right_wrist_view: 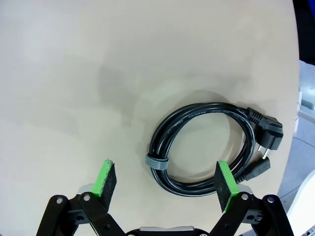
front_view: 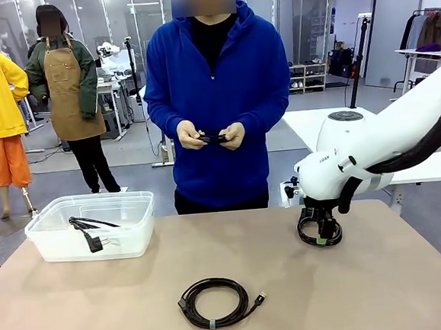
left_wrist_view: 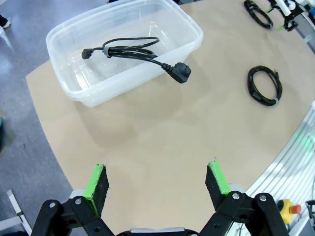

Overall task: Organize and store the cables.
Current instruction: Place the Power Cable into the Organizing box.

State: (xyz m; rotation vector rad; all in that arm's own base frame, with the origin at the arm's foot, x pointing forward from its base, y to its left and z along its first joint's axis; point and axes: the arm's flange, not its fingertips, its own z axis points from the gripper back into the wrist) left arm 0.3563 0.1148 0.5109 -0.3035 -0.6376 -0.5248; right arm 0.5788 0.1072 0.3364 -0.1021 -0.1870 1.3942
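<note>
My right pincer (front_view: 320, 232) (right_wrist_view: 164, 168) points down over the tabletop (front_view: 383, 290), toward its far edge and right of the middle. Its jaws are spread wide and grasp nothing. Right below it lies the right coil (right_wrist_view: 206, 147) (front_view: 311, 233), a black cable wound round and bound with a grey strap (right_wrist_view: 156, 162), its two-pin plug (right_wrist_view: 269, 132) resting at the coil's side. One green pad (right_wrist_view: 225, 179) stands over the coil's rim and the other over bare tabletop. I cannot tell whether either touches the cable.

My left pincer (left_wrist_view: 156, 169) hangs high above the tabletop's left side, also released and empty, with both pads well apart.

At the far left corner stands a clear bin (front_view: 89, 248) (left_wrist_view: 197, 37). Inside it lies the bin cable (front_view: 88, 225) (left_wrist_view: 130, 49), a flattened black bundle whose plug (left_wrist_view: 181, 73) sticks out over the bin's near rim.

The middle coil (front_view: 214, 303) (left_wrist_view: 264, 86) lies flat near the near edge, about midway along it, with a small tip sticking out toward the right.

Across the far edge a person stands, holding a small black cable (front_view: 213, 139) between one hand (front_view: 190, 134) and the other hand (front_view: 233, 136) at waist height, above the tabletop and not on it.
</note>
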